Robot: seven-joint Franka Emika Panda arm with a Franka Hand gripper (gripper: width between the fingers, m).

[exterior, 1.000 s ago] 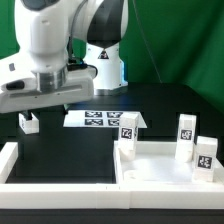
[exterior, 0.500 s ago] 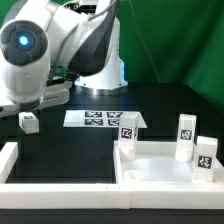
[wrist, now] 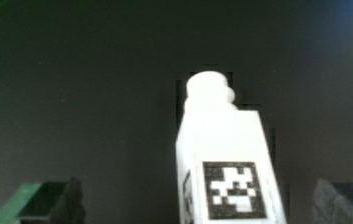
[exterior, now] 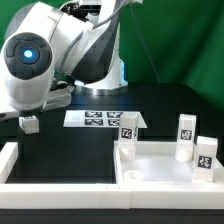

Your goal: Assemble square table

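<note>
The square table top (exterior: 155, 160) lies at the exterior view's lower right, with three white tagged legs standing upright on it (exterior: 127, 125), (exterior: 186, 131), (exterior: 205, 155). A fourth white leg (exterior: 30, 124) lies loose on the black table at the exterior view's left. In the wrist view this leg (wrist: 221, 150) lies lengthwise between my fingers, tag facing up. My gripper (wrist: 199, 205) is open and straddles it. Both fingertips (wrist: 52, 200) stand clear of its sides. In the exterior view the arm's body hides most of the gripper just above the leg.
The marker board (exterior: 100, 118) lies flat at the table's middle, behind the table top. A low white border wall (exterior: 60, 186) runs along the front and turns up the exterior view's left side. The robot base stands at the back.
The arm has swung and turned its wrist over the loose leg at the exterior view's left. The leg and the table top have not moved.
</note>
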